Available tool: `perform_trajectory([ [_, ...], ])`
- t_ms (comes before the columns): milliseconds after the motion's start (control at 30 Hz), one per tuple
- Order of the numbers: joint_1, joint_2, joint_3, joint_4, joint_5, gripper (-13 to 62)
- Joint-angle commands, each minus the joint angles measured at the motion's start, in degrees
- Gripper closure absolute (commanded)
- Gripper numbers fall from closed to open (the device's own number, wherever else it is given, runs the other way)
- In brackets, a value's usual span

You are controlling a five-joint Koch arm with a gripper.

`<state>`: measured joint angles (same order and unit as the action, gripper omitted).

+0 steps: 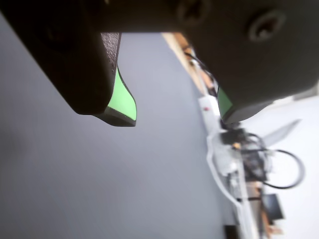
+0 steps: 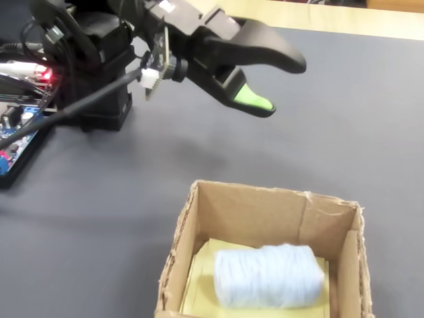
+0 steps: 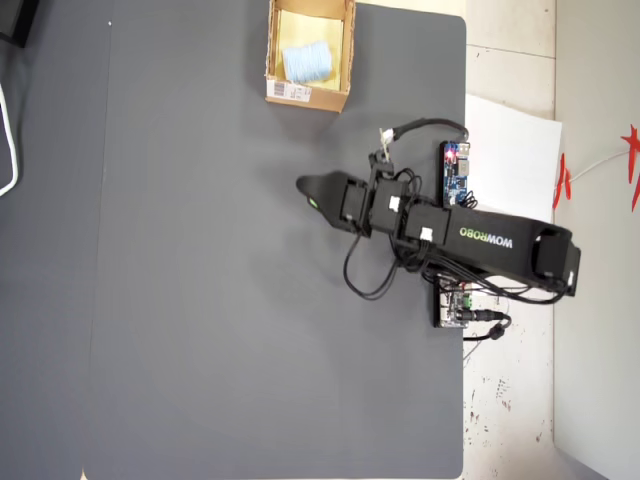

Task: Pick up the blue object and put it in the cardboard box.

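Note:
The pale blue object, a fuzzy yarn-like roll, lies on its side inside the cardboard box. In the overhead view the box stands at the mat's top edge, white label on its near side, with the blue object in it. My gripper hovers above the mat, away from the box, open and empty. Its green pads stand well apart in the wrist view, with only grey mat between them at the gripper. From overhead the gripper points left, below the box.
A dark grey mat covers the table. Circuit boards and loose cables sit by the arm's base on the right. White paper lies off the mat. Electronics with a red light are at the fixed view's left.

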<state>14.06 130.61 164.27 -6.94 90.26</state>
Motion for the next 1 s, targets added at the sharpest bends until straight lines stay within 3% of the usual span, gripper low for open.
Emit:
perform_trajectory([
  [0,-0.97,5.01,-0.35,-5.89,1.85,15.4],
  [500,-7.91,5.10,14.06,-6.42,1.49,15.4],
  [967,-7.12,5.01,14.41,0.35,1.41,15.4],
])
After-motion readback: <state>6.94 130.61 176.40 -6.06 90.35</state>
